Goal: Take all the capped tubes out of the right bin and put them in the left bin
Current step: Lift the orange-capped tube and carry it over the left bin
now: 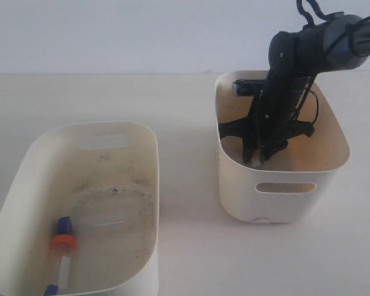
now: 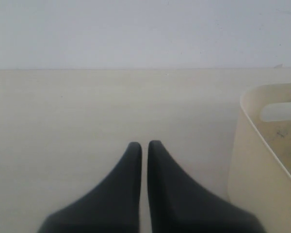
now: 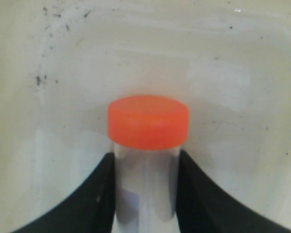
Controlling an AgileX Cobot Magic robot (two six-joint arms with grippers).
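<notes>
My right gripper [image 1: 259, 161] reaches down into the right bin [image 1: 333, 169], near its front wall. In the right wrist view this gripper [image 3: 145, 158] is shut on a clear tube [image 3: 145, 189] with an orange-red cap [image 3: 148, 121], just above the bin floor. In the left bin [image 1: 145, 145] another orange-capped tube [image 1: 63, 253] lies at the front left. Blue caps [image 1: 63, 224] show at both its ends. The small bluish bit by the right bin's back corner is part of my right arm. My left gripper [image 2: 144, 143] is shut and empty over bare table.
The left bin's wall [image 2: 262, 165] with a slot handle stands close beside the left gripper in the left wrist view. Pale table [image 1: 185, 123] lies between the two bins. The right arm [image 1: 308, 49] leans in from the upper right.
</notes>
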